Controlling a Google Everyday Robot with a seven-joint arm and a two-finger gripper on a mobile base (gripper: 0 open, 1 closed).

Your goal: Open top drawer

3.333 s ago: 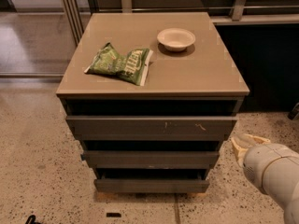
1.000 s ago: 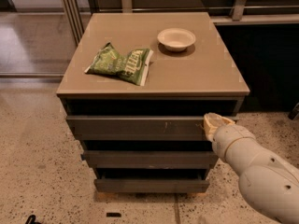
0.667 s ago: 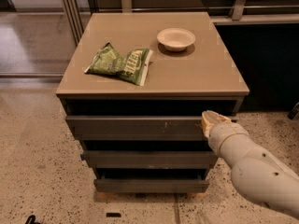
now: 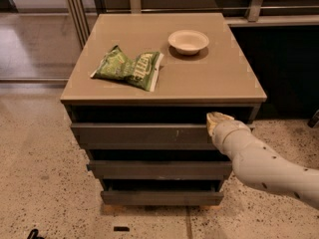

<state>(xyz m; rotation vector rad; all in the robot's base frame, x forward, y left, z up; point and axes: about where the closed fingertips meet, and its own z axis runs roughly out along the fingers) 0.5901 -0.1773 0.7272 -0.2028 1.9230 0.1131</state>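
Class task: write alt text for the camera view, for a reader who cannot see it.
The robot's gripper is at the top edge of the top drawer, near its right end. On the cabinet above lie a green snack bag and a pale bowl.

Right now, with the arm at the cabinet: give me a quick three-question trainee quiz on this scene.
1. True or false: the gripper is at the left end of the top drawer.
2. What sits on the cabinet top with the green bag? A mug; B white bowl; C bottle.
3. Fill in: ___ drawer fronts are stacked under the top.
Key: 1 false, it is at the right end, by the upper edge; 2 B; 3 three.
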